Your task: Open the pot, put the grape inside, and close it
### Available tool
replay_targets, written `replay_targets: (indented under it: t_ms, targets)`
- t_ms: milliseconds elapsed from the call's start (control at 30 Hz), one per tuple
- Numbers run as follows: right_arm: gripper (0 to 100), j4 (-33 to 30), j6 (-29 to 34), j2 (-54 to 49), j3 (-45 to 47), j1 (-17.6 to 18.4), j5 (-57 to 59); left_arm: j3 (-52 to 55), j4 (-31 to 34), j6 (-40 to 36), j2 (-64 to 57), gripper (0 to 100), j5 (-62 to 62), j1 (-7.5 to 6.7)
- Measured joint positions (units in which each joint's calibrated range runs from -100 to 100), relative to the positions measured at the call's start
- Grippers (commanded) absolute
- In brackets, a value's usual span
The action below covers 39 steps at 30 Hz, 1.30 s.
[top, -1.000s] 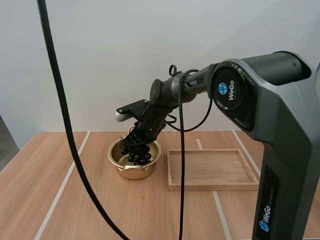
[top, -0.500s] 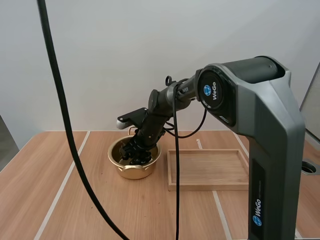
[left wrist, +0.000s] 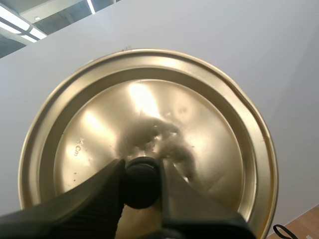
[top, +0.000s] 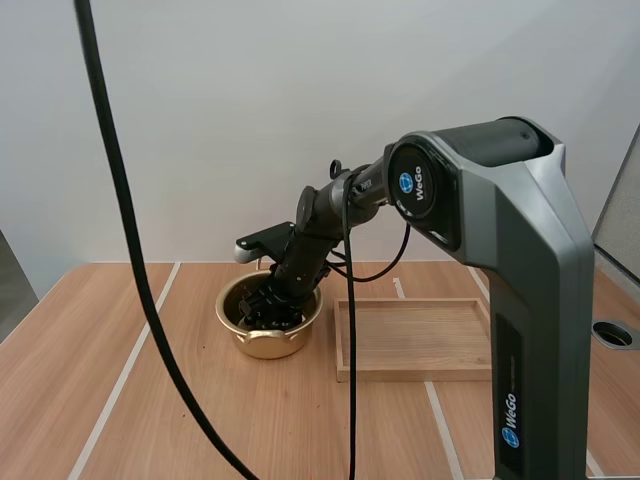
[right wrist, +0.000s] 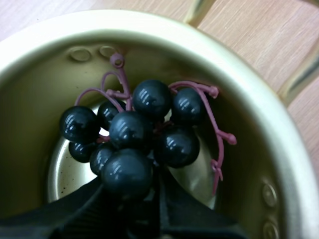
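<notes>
The table (top: 200,420) carries two things side by side: the wooden tray (top: 415,372) on the right and the pot (top: 262,345) just to its left, open at the top. My right arm reaches down from the right into the pot.

The pot is thin gold-coloured metal, stiff and probably light, so a nudge on its rim could shift it. The lid (left wrist: 199,124) is the same smooth metal and likely slippery; its black knob (left wrist: 142,194) is the one sound place to take it. My left gripper (left wrist: 141,174) has its fingers closed on that knob and holds the lid off the table, away from the pot.

The bunch of grapes (right wrist: 132,132) hangs inside the pot, near its bottom. It looks light and loose, the berries smooth and the thin stems bendy, so a hold low in the cluster suits it better than one berry. My right gripper (right wrist: 132,194) pinches the bunch at its near end, fingers only slightly apart, berries between them.
</notes>
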Motion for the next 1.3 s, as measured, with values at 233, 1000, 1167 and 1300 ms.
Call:
replay_targets:
  t_ms: [233, 1000, 1167, 1300]
  targets:
    - [53, 1.14, 0.00, 0.03, -0.12, 0.00, 0.00, 0.00, 0.00, 0.00, 0.00, 0, 0.00, 0.00]
    - [100, 2.28, -0.62, -6.62, 0.13, 0.00, 4.51, 0.00, 0.00, 0.00, 0.00, 0, 0.00, 0.00]
    - [100, 2.18, -0.65, -11.54, 0.13, 0.00, 5.49, 0.00, 0.00, 0.00, 0.00, 0, 0.00, 0.00]
    - [100, 2.18, -0.73, -14.92, 0.13, 0.00, 6.86, 0.00, 0.00, 0.00, 0.00, 0, 0.00, 0.00]
